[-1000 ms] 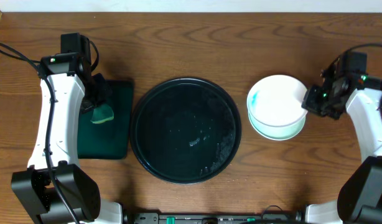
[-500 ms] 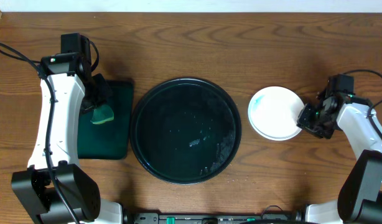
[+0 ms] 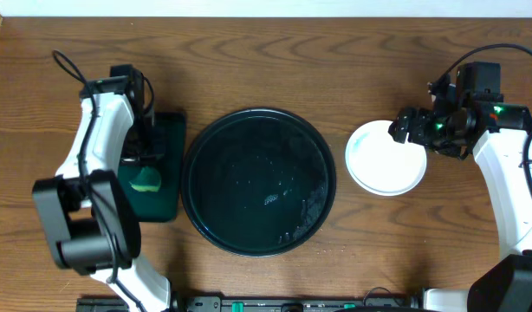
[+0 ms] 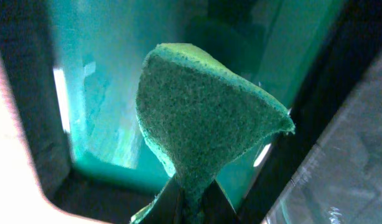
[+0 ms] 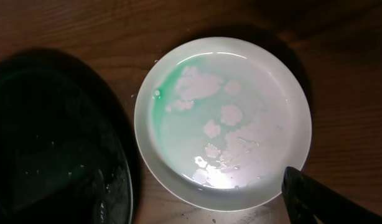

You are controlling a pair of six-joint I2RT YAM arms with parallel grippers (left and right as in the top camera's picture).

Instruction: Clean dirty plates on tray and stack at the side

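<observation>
The white plates (image 3: pixel 383 160) lie stacked on the table right of the black tray (image 3: pixel 259 180). The top plate (image 5: pixel 222 124) is wet, with a pale green film along its left side. My right gripper (image 3: pixel 403 130) hovers open over the stack's back right edge, holding nothing. Both of its fingers (image 5: pixel 309 199) show in the right wrist view, one at the plate's rim. The tray (image 5: pixel 48 143) carries only water drops. My left gripper (image 4: pixel 192 202) is shut on a green sponge (image 4: pixel 203 118), which it holds over the green rectangular tray (image 3: pixel 166 139).
The green rectangular tray (image 4: pixel 97 93) lies just left of the black tray, their edges close together. Bare wood table (image 3: pixel 266 61) runs along the back and around the plate stack. Cables trail from both arms near the table's far corners.
My right gripper set the top plate down on the stack, opened and drew back toward the far side. My left arm turned, and the sponge shifted slightly toward the front.
</observation>
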